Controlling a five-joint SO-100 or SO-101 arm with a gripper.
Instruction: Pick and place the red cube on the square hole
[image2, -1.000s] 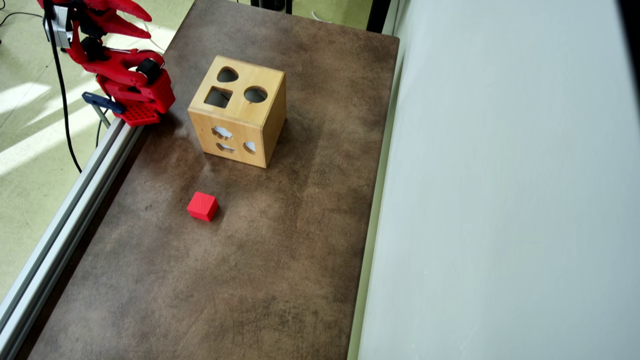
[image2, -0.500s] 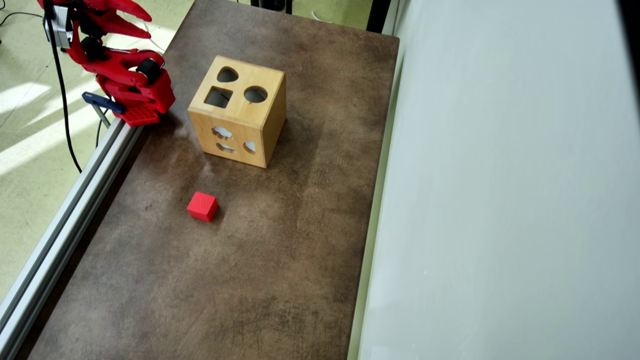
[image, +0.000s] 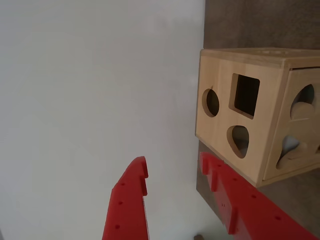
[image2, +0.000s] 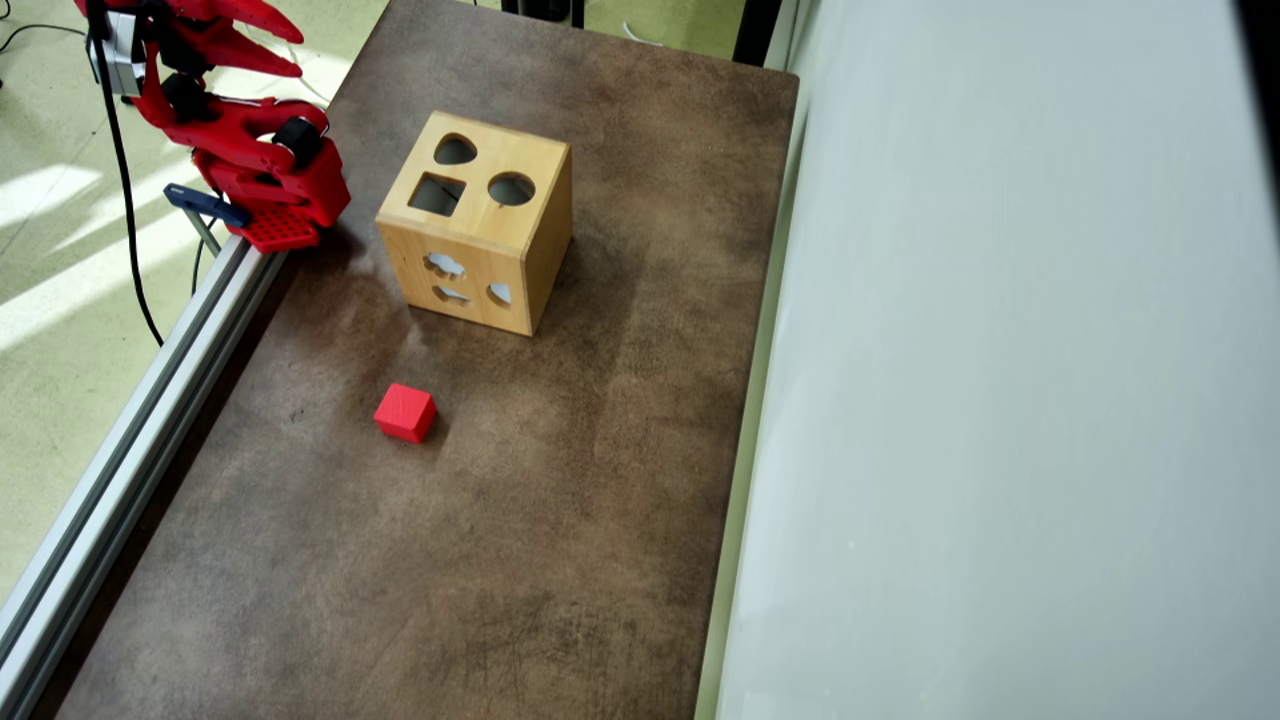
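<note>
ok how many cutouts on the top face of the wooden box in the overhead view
3: the square hole at lower left, a teardrop cutout above it, and a round cutout at right. None looks hidden.

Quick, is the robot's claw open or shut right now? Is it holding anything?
Tool: open and holding nothing; the red cube lies alone on the table.

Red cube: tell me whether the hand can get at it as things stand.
Probably yes. The red cube lies alone on the brown table, apart from the wooden box, with nothing over it. The hand is raised near the arm's base, jaws open; whether the arm stretches that far is unclear.
</note>
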